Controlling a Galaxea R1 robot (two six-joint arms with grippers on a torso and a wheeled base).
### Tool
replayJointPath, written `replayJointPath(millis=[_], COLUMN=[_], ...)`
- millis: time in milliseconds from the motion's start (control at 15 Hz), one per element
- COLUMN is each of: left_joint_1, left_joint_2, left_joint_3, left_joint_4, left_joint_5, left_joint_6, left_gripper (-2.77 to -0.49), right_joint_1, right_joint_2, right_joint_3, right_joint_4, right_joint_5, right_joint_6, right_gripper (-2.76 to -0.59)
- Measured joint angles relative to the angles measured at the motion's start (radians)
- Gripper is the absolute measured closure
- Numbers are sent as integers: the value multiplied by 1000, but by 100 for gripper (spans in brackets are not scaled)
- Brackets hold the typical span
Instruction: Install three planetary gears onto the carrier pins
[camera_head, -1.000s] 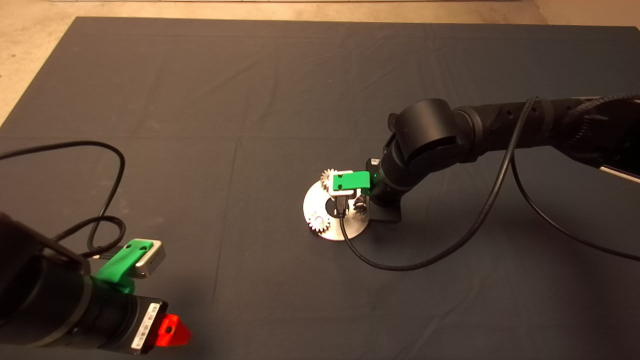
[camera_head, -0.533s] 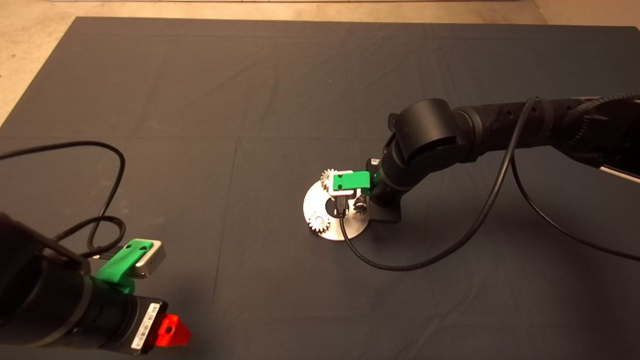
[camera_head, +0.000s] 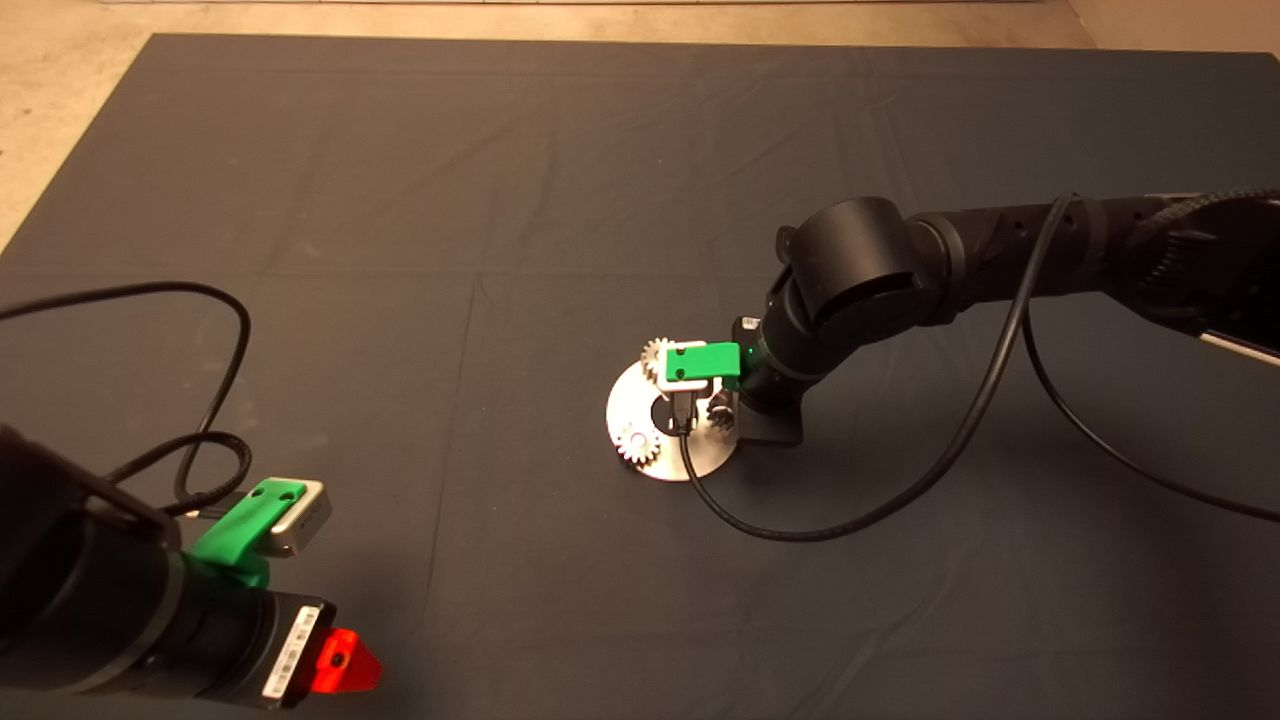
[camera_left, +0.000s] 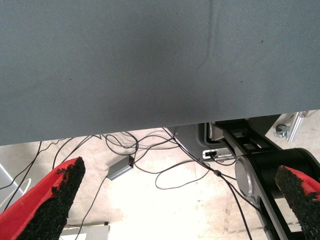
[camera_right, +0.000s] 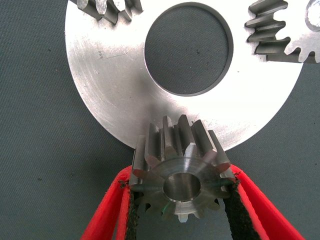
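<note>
The shiny ring-shaped disc (camera_head: 690, 458) lies mid-mat; in the right wrist view (camera_right: 115, 85) it fills the upper part of the frame. Two planetary gears (camera_head: 656, 352) (camera_head: 637, 443) sit on it, seen at the disc's rim in the right wrist view (camera_right: 107, 7) (camera_right: 277, 32). My right gripper (camera_head: 722, 410) (camera_right: 181, 174) is shut on the third gear (camera_right: 182, 172) at the disc's near-right rim. The gear stands level, and no pin top shows in its bore. The other carrier pins are hidden under gears. My left gripper (camera_head: 340, 665) (camera_left: 180, 172) is parked open at the lower left.
The right arm's black cable (camera_head: 820, 525) loops over the mat just in front of the disc. The left arm's cable (camera_head: 215, 400) loops at the left. The left wrist view shows the mat's edge (camera_left: 150, 127) and floor cables beyond.
</note>
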Motion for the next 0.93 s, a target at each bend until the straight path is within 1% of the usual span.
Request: replayJointPath(millis=[933], left_joint_1=[0], left_joint_2=[0], left_joint_3=[0], left_joint_4=[0], left_joint_5=[0], left_joint_6=[1], left_gripper=[-276], right_joint_1=[1], right_joint_2=[-11], right_joint_3=[3], right_joint_4=[0], right_joint_5=[-1], right_joint_6=[0], right_gripper=[-102])
